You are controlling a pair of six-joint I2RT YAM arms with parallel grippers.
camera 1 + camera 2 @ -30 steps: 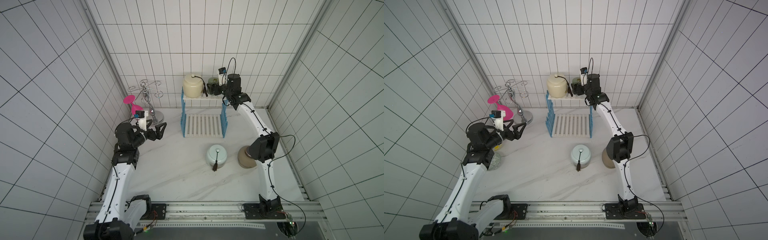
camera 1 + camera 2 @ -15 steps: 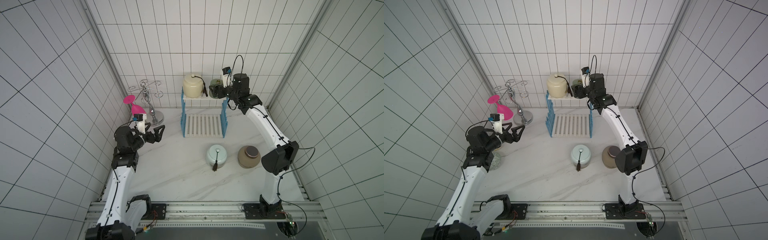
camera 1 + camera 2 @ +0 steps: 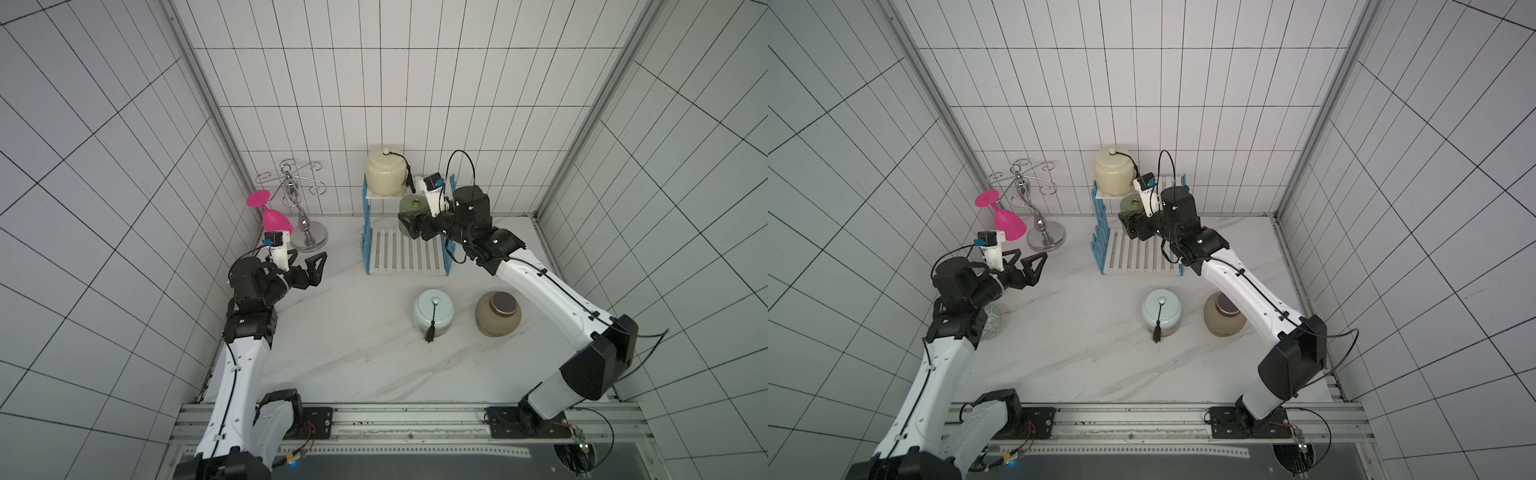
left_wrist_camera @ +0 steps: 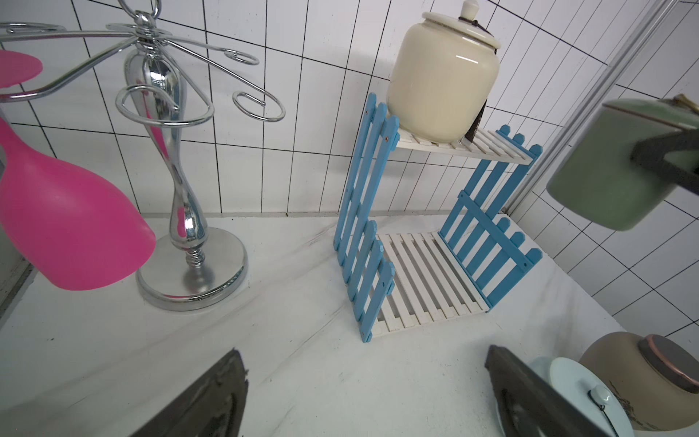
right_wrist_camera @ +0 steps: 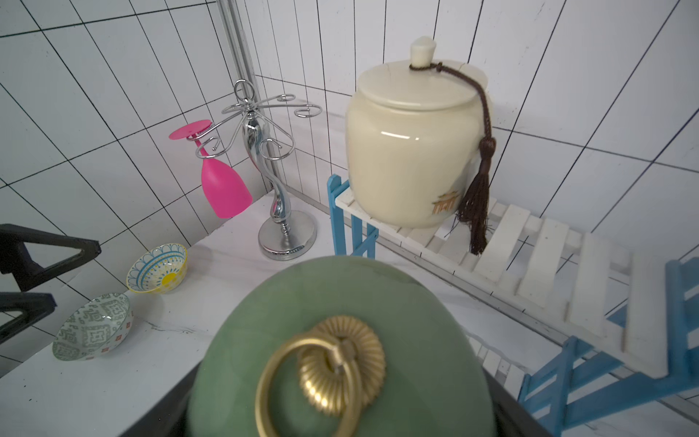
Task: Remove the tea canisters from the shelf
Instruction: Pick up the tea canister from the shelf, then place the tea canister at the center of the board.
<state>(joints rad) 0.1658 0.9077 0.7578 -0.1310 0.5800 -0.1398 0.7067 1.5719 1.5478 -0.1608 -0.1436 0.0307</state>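
The shelf (image 3: 405, 253) stands against the back wall, its lower white boards bare. A large cream tea canister (image 3: 385, 174) with a dark tassel sits on the top tier. My right gripper (image 3: 409, 220) is shut on the small green canister (image 3: 411, 210), holding it in the air in front of the top tier and above the lower boards; its gold ring lid (image 5: 340, 340) fills the right wrist view. A pale blue canister (image 3: 433, 312) and a tan one with a brown lid (image 3: 498, 319) stand on the table before the shelf. My left gripper (image 3: 309, 270) hangs open and empty over the table's left side.
A chrome cup stand (image 3: 305, 224) with a pink goblet (image 3: 274, 218) hanging from it stands left of the shelf. Two patterned bowls (image 5: 94, 333) (image 5: 159, 268) lie by the left wall under my left arm. Tiled walls close in on three sides.
My right arm has drawn the green canister forward off the shelf's top tier. My left arm has sunk slightly, still open.
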